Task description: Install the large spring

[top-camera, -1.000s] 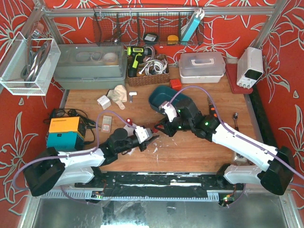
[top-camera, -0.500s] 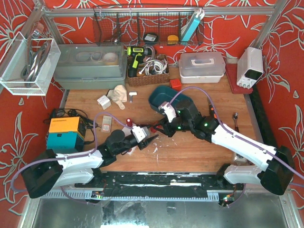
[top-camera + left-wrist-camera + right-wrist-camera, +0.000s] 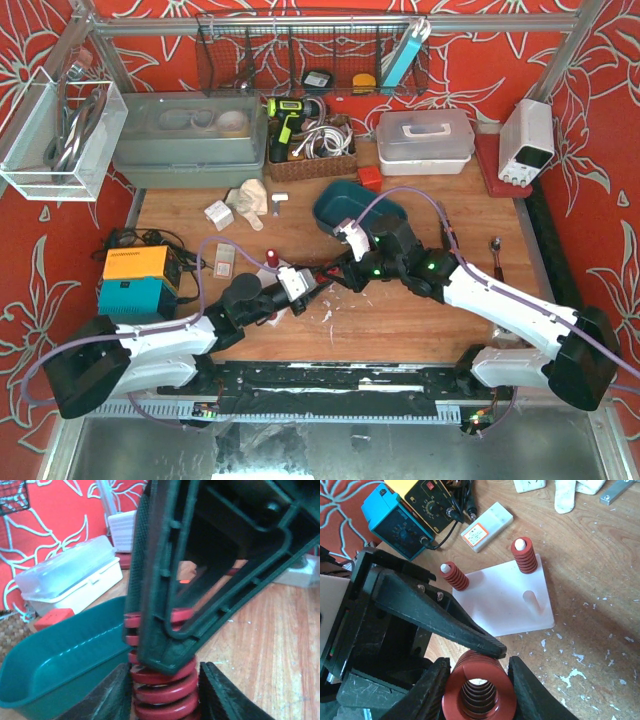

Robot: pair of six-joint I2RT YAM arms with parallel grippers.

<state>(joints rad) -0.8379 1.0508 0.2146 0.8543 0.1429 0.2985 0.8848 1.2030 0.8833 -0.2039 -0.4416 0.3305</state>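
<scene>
Above a wooden tabletop (image 3: 600,580), the large spring (image 3: 475,690) is clamped end-on in the right jaws, flanked by left jaws of unclear grip, a bare white peg (image 3: 532,601) at one o'clock.

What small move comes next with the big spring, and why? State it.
Probably close the left gripper, then open the right one: both grippers are at the large spring, and the right gripper holds it end-on near the white plate, which has one bare peg.
</scene>
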